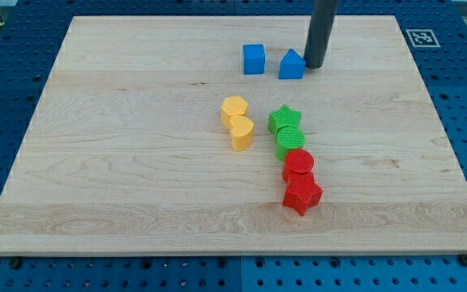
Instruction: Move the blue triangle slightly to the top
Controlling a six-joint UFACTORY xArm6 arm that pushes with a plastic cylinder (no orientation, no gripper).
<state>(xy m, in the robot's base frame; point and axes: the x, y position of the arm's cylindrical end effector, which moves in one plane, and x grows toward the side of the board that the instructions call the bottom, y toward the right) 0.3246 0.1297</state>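
My tip (314,65) rests on the wooden board (120,162) near its top edge, just right of the blue triangle (291,65) and almost touching it. A blue cube (254,59) sits just left of the triangle. Toward the middle lie two yellow blocks (237,122), two green blocks (285,130) and two red blocks (300,182).

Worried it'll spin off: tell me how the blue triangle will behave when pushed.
The blue triangle looks rigid and flat-based, so it should slide, not roll. My tip sits at its right edge, off-centre, so it may pivot. The blue cube stands close on its left.
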